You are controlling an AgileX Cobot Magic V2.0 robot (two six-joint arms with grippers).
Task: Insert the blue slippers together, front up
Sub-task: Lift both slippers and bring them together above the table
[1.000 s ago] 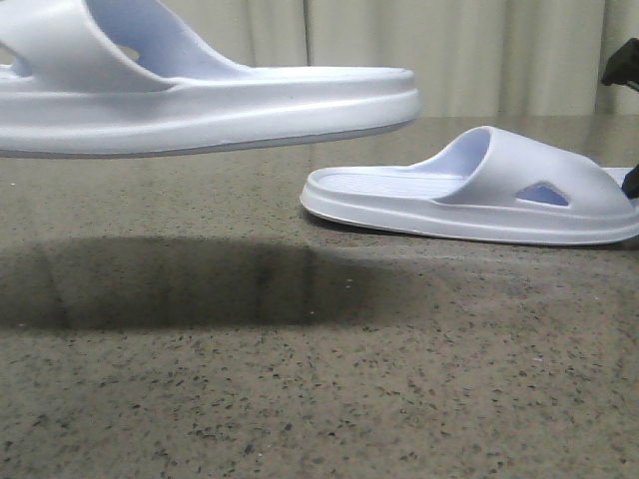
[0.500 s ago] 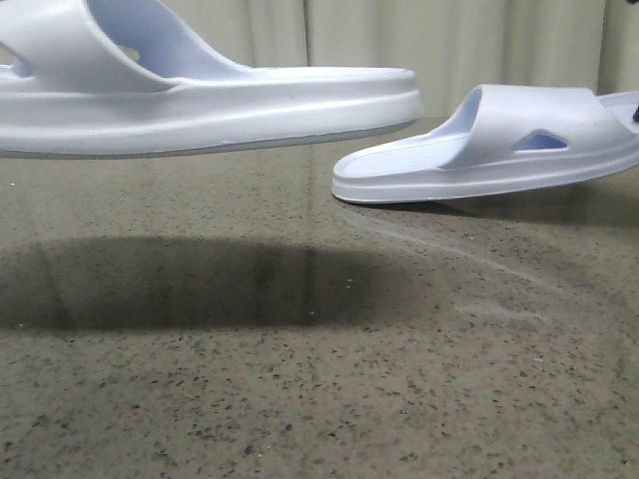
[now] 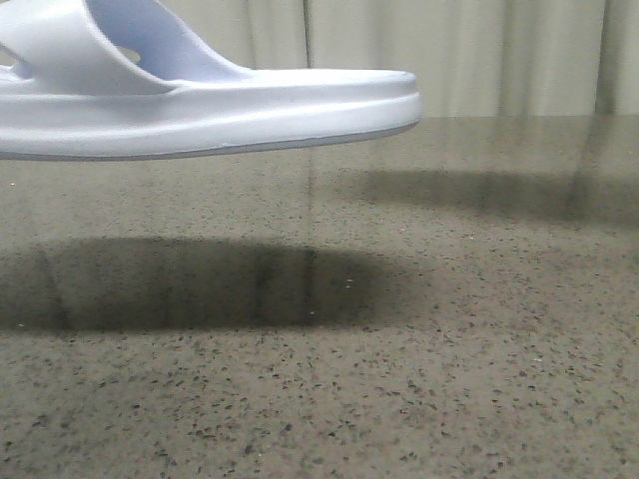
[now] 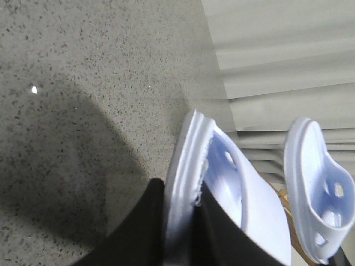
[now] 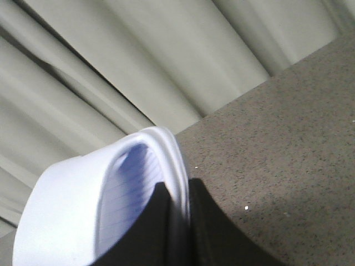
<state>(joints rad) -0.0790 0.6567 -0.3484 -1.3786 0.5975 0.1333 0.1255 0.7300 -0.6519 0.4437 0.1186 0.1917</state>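
Note:
One pale blue slipper point(image 3: 200, 105) hangs level above the table at the left of the front view, its strap at the upper left. My left gripper point(image 4: 183, 208) is shut on the sole edge of this slipper point(image 4: 222, 188). The second slipper point(image 4: 319, 205) shows in the left wrist view, lifted off the table beside the first. My right gripper point(image 5: 178, 199) is shut on the sole edge of that second slipper point(image 5: 72, 205). The second slipper and both grippers are out of the front view.
The speckled brown stone table point(image 3: 379, 379) fills the front view, with dark shadows under the slippers. A pale pleated curtain point(image 3: 479, 50) hangs behind the table's far edge.
The right slipper rose off the table at the right and went up out of the front view. The left slipper has stayed in place.

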